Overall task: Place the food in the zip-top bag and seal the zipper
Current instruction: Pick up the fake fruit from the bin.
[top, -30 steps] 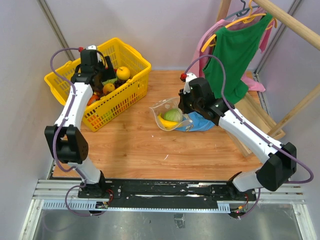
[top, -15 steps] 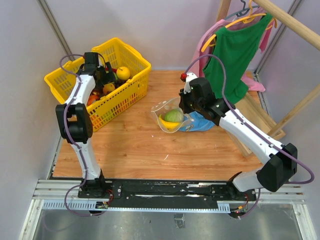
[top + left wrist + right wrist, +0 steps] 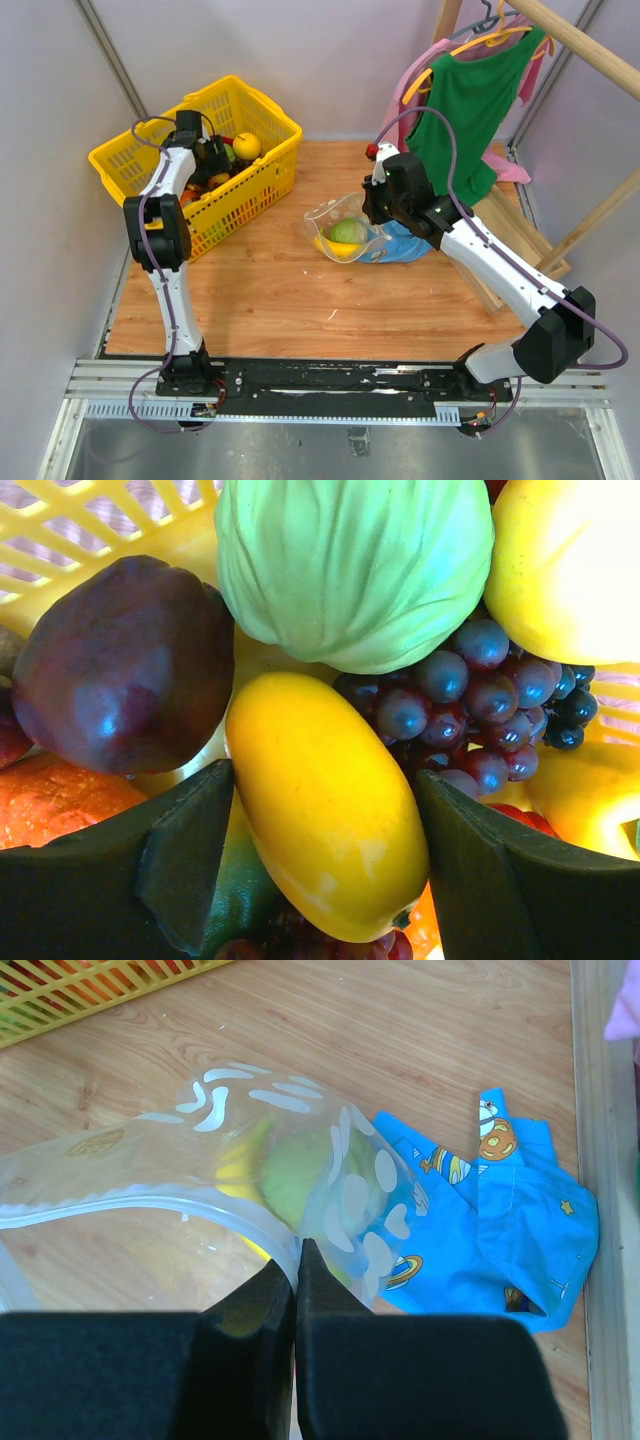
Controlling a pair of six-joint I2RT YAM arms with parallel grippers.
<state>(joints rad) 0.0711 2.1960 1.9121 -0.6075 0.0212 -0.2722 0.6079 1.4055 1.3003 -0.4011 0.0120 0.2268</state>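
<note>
Wooden desk (image 3: 260,290) within pale walls, a rack at the right rear carrying a green garment (image 3: 470,100) on a hanger. Item: yellow mesh basket (image 3: 250,175), rear left of the desk, filled with toy produce. Item: left pincer (image 3: 325,810), lowered into the basket, jaws spread wide to either side of a yellow oval fruit (image 3: 320,780); the inner finger edges meet the fruit's flanks, but whether they press it cannot be told. Around that fruit, from the left wrist view: a green cabbage (image 3: 350,560) directly beyond it, a dark purple fruit (image 3: 120,670) to the left, a bunch of purple grapes (image 3: 480,700) to the right, a large yellow fruit (image 3: 570,560) at the upper right, and an orange piece (image 3: 60,800) at the lower left. Item: zip-top bag (image 3: 250,1140), clear with white printed shapes, near the desk's middle, just left of a blue printed cloth (image 3: 490,1230) and partly overlapping it. Contents of the bag: a bagged cabbage (image 3: 295,1175) and a yellow banana (image 3: 235,1170) beside it. Item: zipper (image 3: 120,1210), a pale strip along the mouth edge, unsealed, curving away leftward. Item: right pincer (image 3: 297,1270), jaws closed together, pinching the bag's mouth edge at the zipper and holding it raised.
</note>
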